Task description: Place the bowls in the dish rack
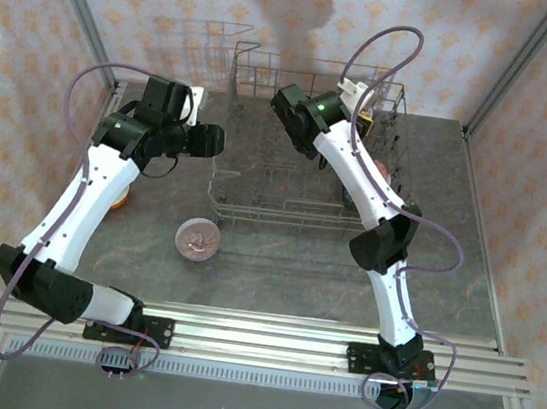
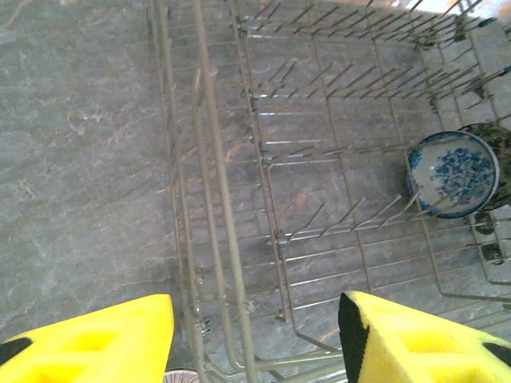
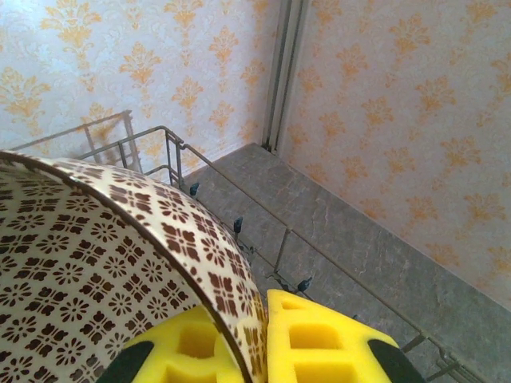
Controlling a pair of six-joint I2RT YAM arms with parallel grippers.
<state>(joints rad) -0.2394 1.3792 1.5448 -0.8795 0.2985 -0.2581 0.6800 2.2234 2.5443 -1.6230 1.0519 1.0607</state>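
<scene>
The dish rack (image 1: 287, 181), a grey wire basket, stands at the back middle of the table. My right gripper (image 3: 259, 335) is shut on the rim of a cream bowl with a brown flower pattern (image 3: 96, 271), held above the rack's rim (image 3: 239, 231). My left gripper (image 2: 255, 319) hangs open with nothing between its yellow fingers, over the rack's left wall (image 2: 211, 199); from above it sits at the rack's left side (image 1: 213, 140). A blue-patterned bowl (image 2: 453, 174) stands among the tines, a darker one (image 2: 501, 142) behind it. A pinkish bowl (image 1: 197, 239) lies on the table.
An orange bowl (image 1: 121, 199) peeks out from under my left arm. The right arm (image 1: 358, 175) stretches across the rack's right half. Frame posts and patterned walls close in the table's back and sides. Bare grey tabletop (image 1: 305, 269) lies in front of the rack.
</scene>
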